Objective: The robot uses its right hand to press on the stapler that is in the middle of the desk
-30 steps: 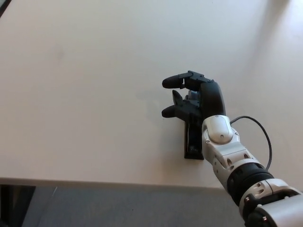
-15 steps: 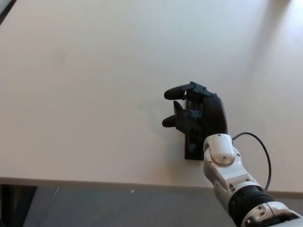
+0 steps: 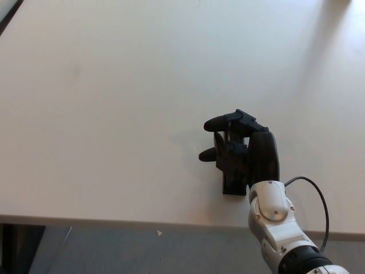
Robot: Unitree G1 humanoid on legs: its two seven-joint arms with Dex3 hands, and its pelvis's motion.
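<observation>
A black stapler (image 3: 231,184) lies on the white desk (image 3: 114,114) near its front edge, pointing away from me. My right hand (image 3: 246,151) hangs over it and hides most of it; only the near end shows. The fingers (image 3: 217,122) are apart and curl to the left, and they hold nothing. Whether the palm touches the stapler, I cannot tell. My left hand is out of the picture.
The desk's front edge (image 3: 114,220) runs across the bottom, with grey floor below it. A thin black cable (image 3: 316,197) loops beside my right wrist. A dark strip shows at the top left corner.
My right hand has drawn back toward me along the stapler, with its fingers still apart. The stapler stays in place. The camera has shifted slightly.
</observation>
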